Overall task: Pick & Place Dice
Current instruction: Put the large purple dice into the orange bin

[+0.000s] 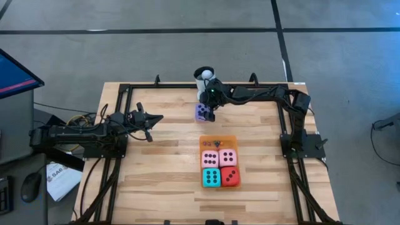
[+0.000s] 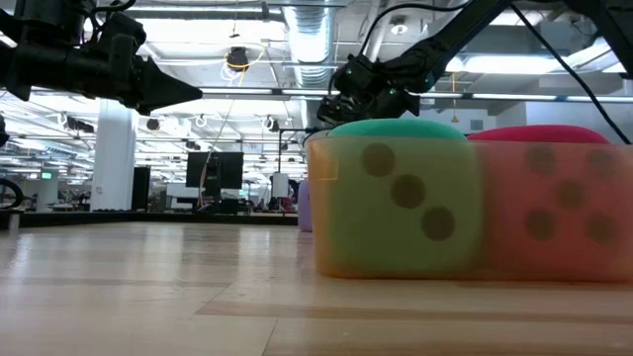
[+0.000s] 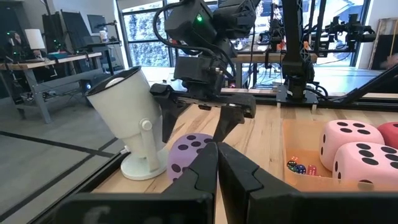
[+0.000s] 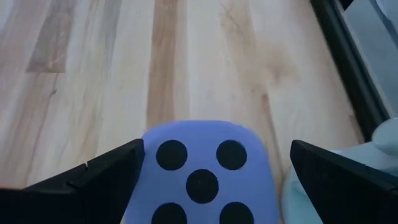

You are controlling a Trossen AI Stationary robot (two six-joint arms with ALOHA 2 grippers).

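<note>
the right gripper [image 1: 207, 114] hangs over the purple die [image 1: 201, 112] near the far edge of the table [image 1: 156, 162], jaws spread wide, 1 finger on each side of the die and not yet closed on it. the white lamp [image 1: 204, 77] stands just behind it. 2 pink dice [image 1: 219, 157], a teal die [image 1: 211, 177] and a red die [image 1: 230, 177] sit together on the orange mat [image 1: 206, 140]. the left gripper [image 1: 149, 127] waits at the left side, jaws closed.
</note>
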